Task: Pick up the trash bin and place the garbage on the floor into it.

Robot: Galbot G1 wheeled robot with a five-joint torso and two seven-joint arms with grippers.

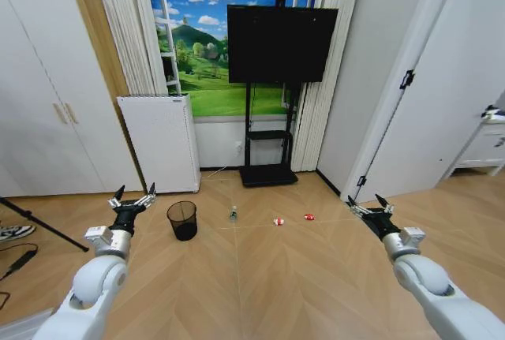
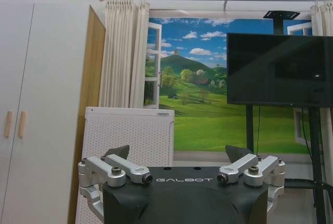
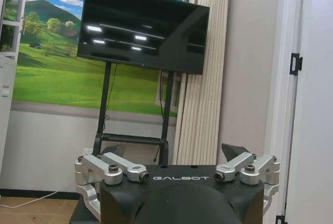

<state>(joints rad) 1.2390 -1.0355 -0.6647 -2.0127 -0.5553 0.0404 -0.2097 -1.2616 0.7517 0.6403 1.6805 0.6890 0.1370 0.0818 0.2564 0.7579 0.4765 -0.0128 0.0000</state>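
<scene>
Black-fingered, your left gripper (image 1: 134, 196) hangs spread and empty, like the right gripper (image 1: 368, 206). The wire-mesh trash bin (image 1: 182, 220) stands just ahead and inboard on the floor (image 1: 260, 277), with the bottle (image 1: 233, 214) and two wrappers (image 1: 278, 221) beyond. Drive closer first, then take the rim squarely.

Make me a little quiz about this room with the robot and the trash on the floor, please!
1. True or false: the trash bin is lying tipped over on the floor.
2. Which piece of garbage lies nearest the bin? A) a red-and-white wrapper B) the clear bottle C) a banana peel
3. Fill in: the left gripper and the right gripper both have their fingers ____.

Key
1. False. It stands upright, beside the white perforated appliance.
2. B. The two wrappers lie farther towards the robot's right.
3. Open, and holding nothing.
</scene>
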